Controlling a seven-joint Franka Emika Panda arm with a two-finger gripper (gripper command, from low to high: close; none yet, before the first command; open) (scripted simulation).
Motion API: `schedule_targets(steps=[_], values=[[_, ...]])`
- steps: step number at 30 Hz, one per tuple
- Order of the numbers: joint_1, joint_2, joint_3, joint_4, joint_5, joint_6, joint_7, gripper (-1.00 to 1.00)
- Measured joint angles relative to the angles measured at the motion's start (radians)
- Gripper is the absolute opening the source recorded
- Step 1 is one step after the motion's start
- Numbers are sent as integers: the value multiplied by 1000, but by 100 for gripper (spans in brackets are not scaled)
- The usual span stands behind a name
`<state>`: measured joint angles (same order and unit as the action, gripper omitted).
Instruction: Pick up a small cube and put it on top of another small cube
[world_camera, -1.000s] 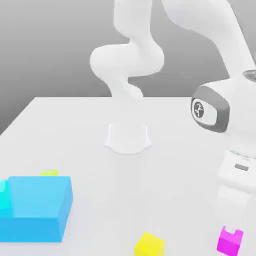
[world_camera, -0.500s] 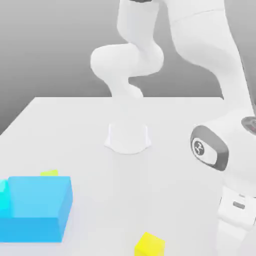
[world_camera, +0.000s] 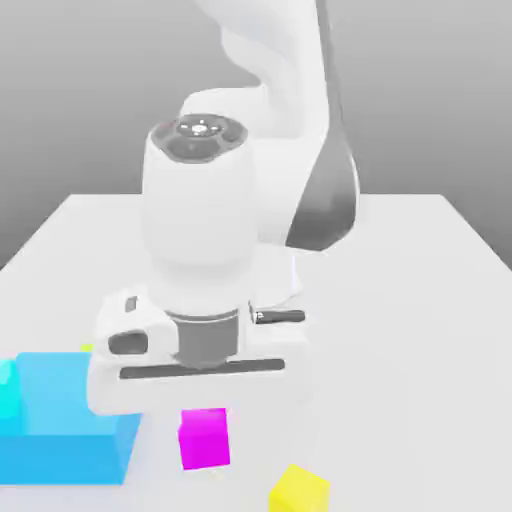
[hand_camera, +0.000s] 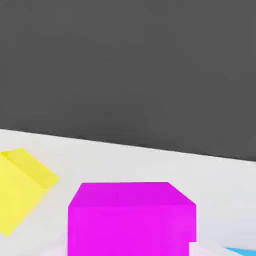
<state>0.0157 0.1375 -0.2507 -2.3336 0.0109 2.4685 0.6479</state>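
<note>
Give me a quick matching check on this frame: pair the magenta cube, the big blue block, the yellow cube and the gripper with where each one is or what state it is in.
Things:
1. magenta cube
2. big blue block
3. yellow cube
4. gripper

Places or states:
A. on the table at the exterior view's left edge
B. shut
C. hanging just under the hand
D. on the table by the exterior view's bottom edge, to the right of the magenta cube

Pairs: 1-C, 2-A, 3-D, 4-B
</note>
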Motion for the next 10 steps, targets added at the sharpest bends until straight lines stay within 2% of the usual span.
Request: schedule_targets(steps=[4, 6, 7, 10], values=[[-163, -47, -108, -5, 25, -43, 110, -100], [-226, 10, -146, 6, 83, -6, 145, -100], [-239, 36, -151, 6, 104, 16, 148, 100], [-239, 36, -151, 6, 105, 16, 148, 100]])
